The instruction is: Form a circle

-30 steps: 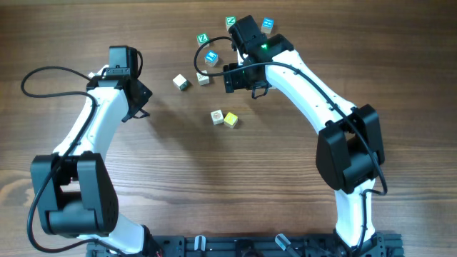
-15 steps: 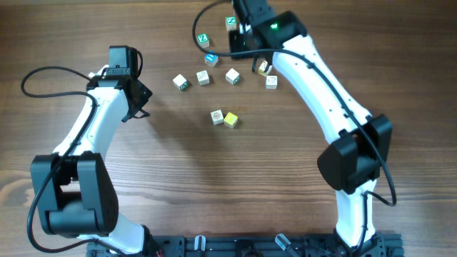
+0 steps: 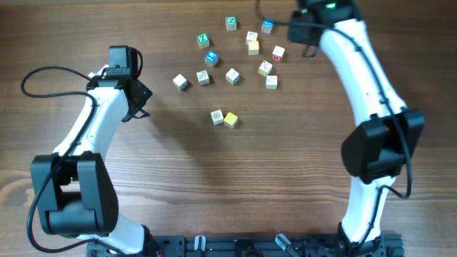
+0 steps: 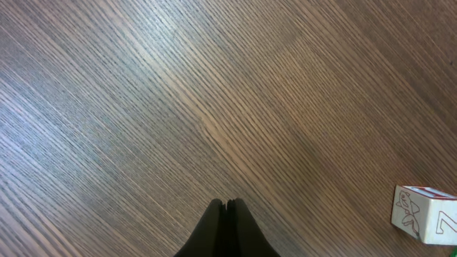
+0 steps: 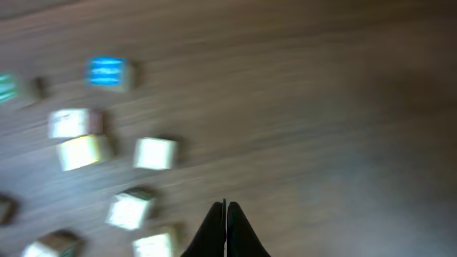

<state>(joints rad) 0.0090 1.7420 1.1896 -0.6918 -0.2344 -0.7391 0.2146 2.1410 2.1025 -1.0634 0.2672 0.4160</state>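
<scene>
**A:** Is there a circle anywhere? All I see is blocks (image 3: 233,76) scattered over the upper middle of the tabletop (image 3: 214,185). There's also a cream block (image 3: 217,116) and a yellow block (image 3: 230,119) touching each other lower down, off on their own.

**B:** Nope, no ring yet. Closest thing is the loose bunch on the right of the scatter, with gaps everywhere. Both arms are empty. The left gripper (image 4: 226,207) has its fingers pressed together over bare wood, with one white block (image 4: 421,214) off to its side. The right gripper (image 5: 225,208) is pinched closed on nothing too, hanging just past the far-right blocks. Its view is smeared.

**A:** Why closed?

**B:** My guess is closed tips make a decent pusher, so nudging cubes inward beats picking each one up.
</scene>
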